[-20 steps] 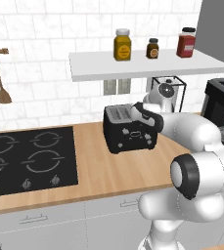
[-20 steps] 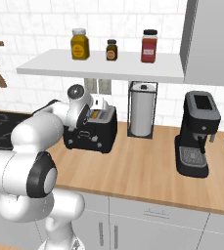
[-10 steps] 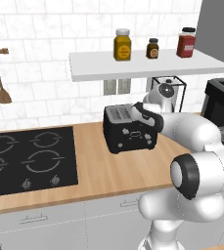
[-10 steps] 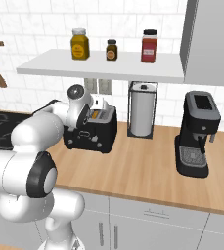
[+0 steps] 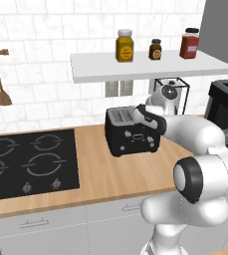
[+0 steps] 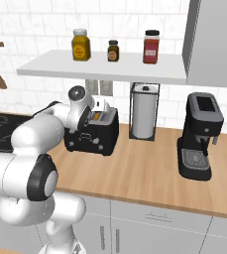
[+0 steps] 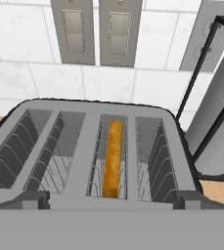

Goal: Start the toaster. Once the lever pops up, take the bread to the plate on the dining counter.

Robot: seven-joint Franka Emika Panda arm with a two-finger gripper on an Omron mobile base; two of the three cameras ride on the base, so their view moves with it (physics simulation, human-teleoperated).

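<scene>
You are hovering the gripper point(image 6: 99, 105) just above the top of the toaster point(image 5: 132, 137), which is sitting on the wooden worktop point(image 5: 115, 169) to the right of the black hob point(image 5: 28, 162) and to the left of the wire paper-towel holder point(image 6: 143, 111). The jaws are standing fully apart with nothing between them.

The bread point(image 7: 112, 159) is sitting upright on edge inside the toaster, in the second slot from the right as the hand view is showing it. You are seeing only its golden-brown top crust, sunk low between the wire guides, so it is not proud of the slot yet. That suggests the lever is not up, though the frames are not making the lever itself clear among the pale tabs on the front.

Expect the slice to be light, thin and fairly stiff if toasted, but brittle: it is likely to crack or crumble under a hard squeeze. Once it is riding higher, you are best taking it across its thin width, one finger on each flat face, near the middle of the top edge, and lifting straight up so it is not catching on the guides. The crust is probably giving a dry, rough grip, so light pressure should be enough.
</scene>
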